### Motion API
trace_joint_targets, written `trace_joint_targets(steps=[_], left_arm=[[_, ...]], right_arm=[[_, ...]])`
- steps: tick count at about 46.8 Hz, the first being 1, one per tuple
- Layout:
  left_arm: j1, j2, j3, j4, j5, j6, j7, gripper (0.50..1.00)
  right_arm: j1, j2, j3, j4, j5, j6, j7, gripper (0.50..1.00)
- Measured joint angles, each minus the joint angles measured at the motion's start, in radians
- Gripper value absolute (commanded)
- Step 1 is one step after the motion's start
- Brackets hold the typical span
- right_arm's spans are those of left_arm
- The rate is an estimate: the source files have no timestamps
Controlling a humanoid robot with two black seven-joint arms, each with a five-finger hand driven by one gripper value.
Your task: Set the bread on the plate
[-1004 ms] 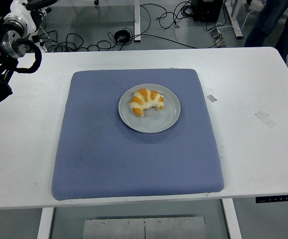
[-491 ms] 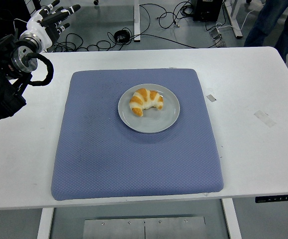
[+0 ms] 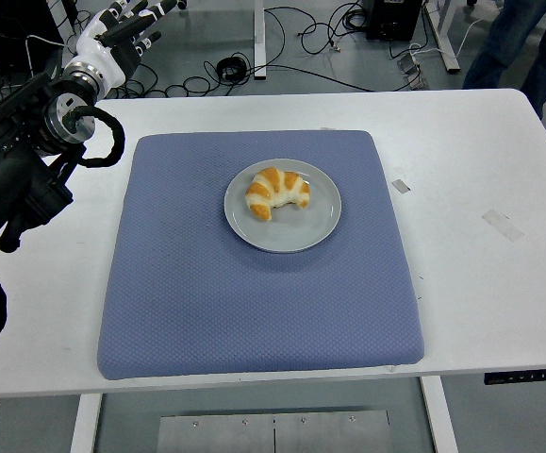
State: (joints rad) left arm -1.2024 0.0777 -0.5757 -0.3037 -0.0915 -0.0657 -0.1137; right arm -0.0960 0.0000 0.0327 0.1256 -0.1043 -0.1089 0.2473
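A golden and white croissant lies on the grey round plate, which sits on the blue mat in the middle of the white table. My left hand is high at the far left, beyond the table's back edge, well away from the plate. Its white fingers are spread and hold nothing. The black left arm stretches along the left side of the table. My right arm does not show.
Cables and table legs cover the floor behind the table. A person's legs stand at the top right. Small tape pieces lie on the table right of the mat.
The left arm has swung further into view and its hand has moved to the right, from the picture's corner to above the table's back left. The croissant and plate stay still.
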Motion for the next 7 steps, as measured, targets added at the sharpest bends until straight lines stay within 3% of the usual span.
trace_joint_targets(steps=[7], left_arm=[[0.01, -0.003, -0.001, 0.0, 0.001, -0.022, 0.0, 0.983]], right_arm=[[0.001, 0.0, 0.002, 0.005, 0.0, 0.0, 0.0, 1.0]])
